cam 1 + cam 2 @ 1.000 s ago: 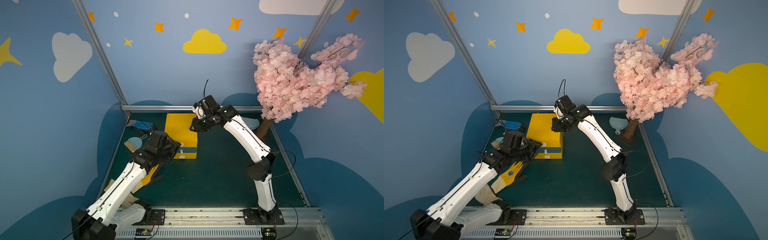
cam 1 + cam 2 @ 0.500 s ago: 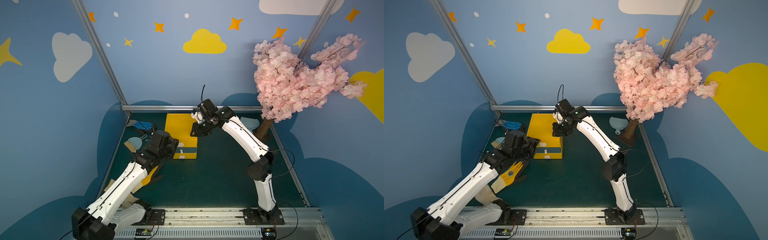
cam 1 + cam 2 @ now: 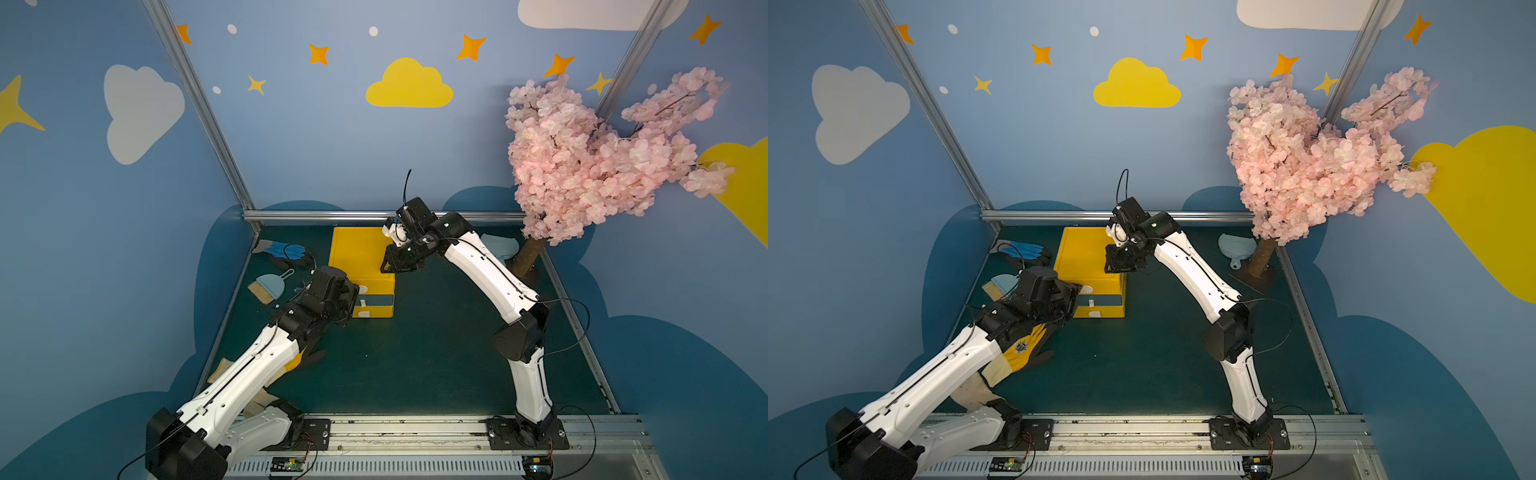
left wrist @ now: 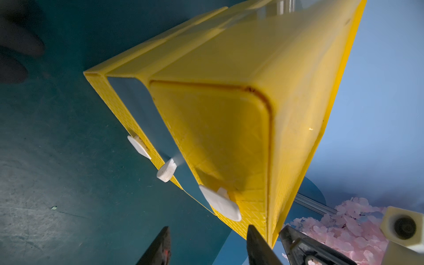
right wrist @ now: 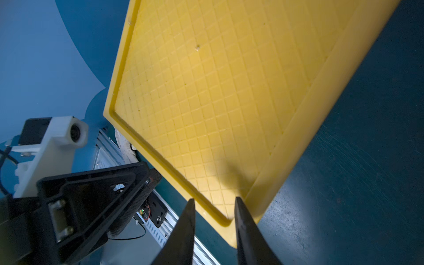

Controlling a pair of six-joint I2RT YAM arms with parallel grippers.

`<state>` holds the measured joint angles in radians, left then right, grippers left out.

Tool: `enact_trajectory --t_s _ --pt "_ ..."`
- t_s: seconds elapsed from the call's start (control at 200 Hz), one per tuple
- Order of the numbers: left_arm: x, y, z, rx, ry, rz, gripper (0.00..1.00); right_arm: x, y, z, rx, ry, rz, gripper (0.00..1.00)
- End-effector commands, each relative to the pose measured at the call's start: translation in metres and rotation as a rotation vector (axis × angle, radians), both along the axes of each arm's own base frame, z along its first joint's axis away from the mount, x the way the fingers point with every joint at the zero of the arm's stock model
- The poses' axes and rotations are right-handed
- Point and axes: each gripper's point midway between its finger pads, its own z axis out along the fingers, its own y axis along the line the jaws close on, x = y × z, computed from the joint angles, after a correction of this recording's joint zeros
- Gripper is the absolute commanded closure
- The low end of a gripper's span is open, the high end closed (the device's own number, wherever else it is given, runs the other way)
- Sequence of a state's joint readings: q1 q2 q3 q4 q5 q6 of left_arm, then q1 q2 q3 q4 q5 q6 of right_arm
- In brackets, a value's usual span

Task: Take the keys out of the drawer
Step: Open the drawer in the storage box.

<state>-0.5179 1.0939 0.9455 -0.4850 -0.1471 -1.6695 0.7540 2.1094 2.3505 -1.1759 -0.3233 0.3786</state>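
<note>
One green desk [image 3: 415, 353] carries a yellow three-drawer cabinet [image 3: 359, 257], drawers look shut; right gripper [image 5: 214, 199] narrow, empty, over a corner of its top; left gripper [image 4: 207, 229] wider, empty, just short of the white handle [image 4: 221, 204] of the top drawer [image 4: 218, 142]; keys out of sight in every view.
</note>
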Motion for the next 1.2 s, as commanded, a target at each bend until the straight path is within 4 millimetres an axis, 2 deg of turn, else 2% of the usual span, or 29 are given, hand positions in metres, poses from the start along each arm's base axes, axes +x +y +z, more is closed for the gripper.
enact_trajectory --t_s 0.0,0.31,0.666,0.881,0.991,1.196 --pt "-0.003 0.002 -0.007 -0.013 0.030 0.035 0.46 -0.005 -0.006 0.010 0.012 0.003 -0.002 0.68" --pt "0.006 0.004 0.003 -0.039 -0.004 0.080 0.46 -0.005 -0.008 0.008 0.006 0.008 -0.010 0.68" --pt "0.011 -0.006 -0.003 -0.071 0.021 0.071 0.45 -0.010 -0.010 0.001 0.004 0.055 -0.021 0.68" --pt "0.004 -0.008 -0.017 -0.070 0.074 0.062 0.42 -0.013 -0.011 -0.001 0.003 0.079 -0.022 0.68" --pt "-0.007 -0.002 -0.029 -0.071 0.134 0.091 0.40 -0.013 -0.011 0.000 0.005 0.078 -0.019 0.68" --pt "-0.011 0.004 -0.039 -0.067 0.158 0.127 0.39 -0.015 -0.012 0.000 0.003 0.080 -0.014 0.68"
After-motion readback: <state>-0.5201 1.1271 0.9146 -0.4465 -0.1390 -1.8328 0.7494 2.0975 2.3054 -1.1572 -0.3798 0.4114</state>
